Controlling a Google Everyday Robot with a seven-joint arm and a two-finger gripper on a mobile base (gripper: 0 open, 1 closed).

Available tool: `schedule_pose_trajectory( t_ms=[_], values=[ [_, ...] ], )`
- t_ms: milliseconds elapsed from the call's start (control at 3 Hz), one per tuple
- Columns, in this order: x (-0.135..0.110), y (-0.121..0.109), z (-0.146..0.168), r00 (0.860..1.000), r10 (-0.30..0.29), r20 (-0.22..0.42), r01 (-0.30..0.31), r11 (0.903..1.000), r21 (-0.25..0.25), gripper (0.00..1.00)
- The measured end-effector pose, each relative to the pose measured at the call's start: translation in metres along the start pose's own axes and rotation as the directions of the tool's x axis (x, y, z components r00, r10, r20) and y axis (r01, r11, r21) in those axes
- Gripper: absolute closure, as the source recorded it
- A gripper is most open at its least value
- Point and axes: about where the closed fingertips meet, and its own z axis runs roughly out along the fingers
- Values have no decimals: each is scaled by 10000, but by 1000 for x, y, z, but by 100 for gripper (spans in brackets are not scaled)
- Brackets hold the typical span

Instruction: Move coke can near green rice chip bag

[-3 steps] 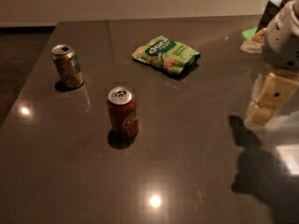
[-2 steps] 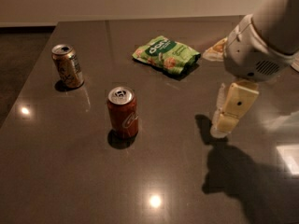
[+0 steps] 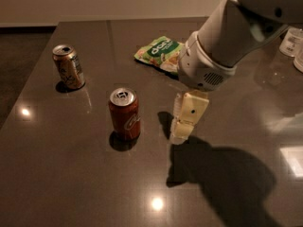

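The coke can [image 3: 125,113], red with white script and a silver top, stands upright on the dark table [image 3: 71,174], left of centre. The green rice chip bag [image 3: 160,52] lies flat farther back, its right end hidden behind my arm. My gripper [image 3: 180,134] hangs low over the table just right of the coke can, about a can's width from it and not touching it. It holds nothing that I can see. The large white wrist above it covers the table's back right.
A gold patterned can [image 3: 69,66] stands upright at the back left. White containers [image 3: 292,41] stand at the far right edge. The table's left edge runs diagonally, with dark floor beyond it.
My arm has swung in from the right edge toward the left and forward, bringing the gripper down beside the coke can. The cans and the bag have not moved.
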Motion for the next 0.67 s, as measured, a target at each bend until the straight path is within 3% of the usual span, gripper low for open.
schedule_pose_trajectory(
  t_ms=[667],
  values=[
    [-46, 2, 40, 9950, -547, 839, 608, 9956, -715, 0]
  ],
)
